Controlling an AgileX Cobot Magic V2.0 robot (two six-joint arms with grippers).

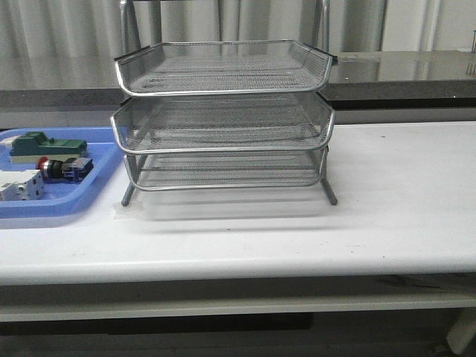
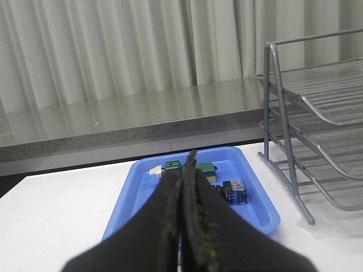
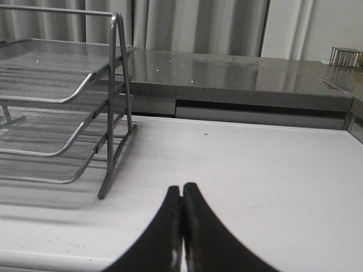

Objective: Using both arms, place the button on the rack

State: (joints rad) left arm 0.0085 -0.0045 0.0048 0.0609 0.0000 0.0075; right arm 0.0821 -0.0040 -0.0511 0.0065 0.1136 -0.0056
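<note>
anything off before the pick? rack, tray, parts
Nothing stands out. The rack stands upright on the table, its middle tier slid forward. The button lies on its side in the blue tray.

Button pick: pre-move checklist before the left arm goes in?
1. Button located, lying in the blue tray: ok.
2. Left gripper open for grasp: not ok, shut.
3. Right gripper empty: ok, shut on nothing.
4. Rack tiers free of items: ok.
5. Room around button: not ok, green-topped block and white terminal block sit close.
</note>
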